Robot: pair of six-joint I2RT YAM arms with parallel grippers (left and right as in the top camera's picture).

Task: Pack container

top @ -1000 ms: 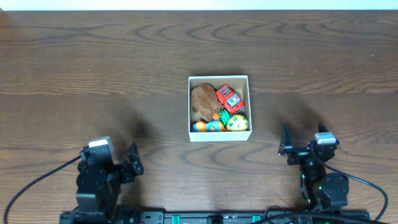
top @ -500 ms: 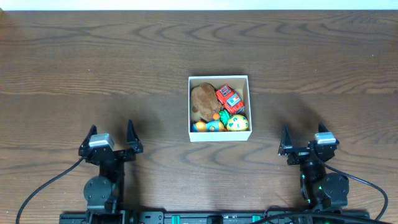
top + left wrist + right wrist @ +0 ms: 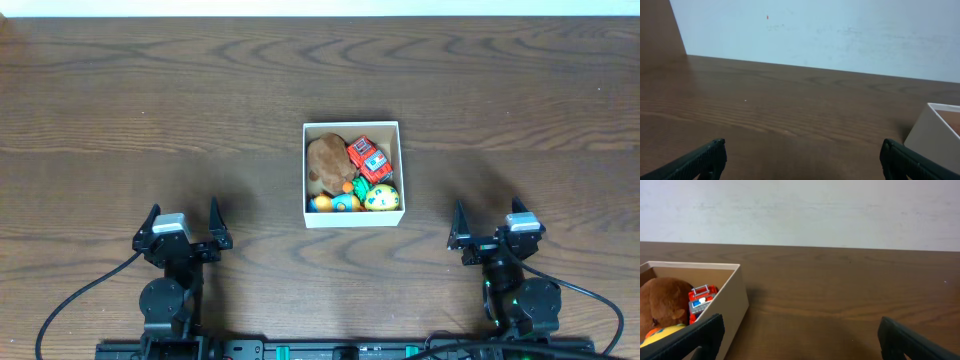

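My left end effector (image 3: 183, 206) sits at the lower left of the overhead frame with its jaws spread wide and nothing between them. My right end effector (image 3: 487, 203) is at the lower right, equally wide open and empty. Both point up-frame, well apart from the box (image 3: 355, 219), which stands just right of centre on the worktop (image 3: 150, 100).

The box holds a brown plush (image 3: 325, 158) at its left, a red truck (image 3: 368, 158) at its upper right, a yellow ball (image 3: 381, 197) in its lower right corner and an orange toy (image 3: 335, 203) along the lower wall. Something green (image 3: 360, 188) lies between them; I cannot tell what it is. I see no toy loose on the worktop.

I judge the packing is done, or nearly so, and the step in hand is resting clear. To do that well I would leave the jaws open, make no reach toward the centre, and let the box alone so nothing inside is jostled. In the right wrist view the box wall (image 3: 732, 302) is at the left edge, with the plush rising about to the rim. If any tidying were called for, a light press from above there would suit better than a push from the side, since the light cardboard box would probably slide.
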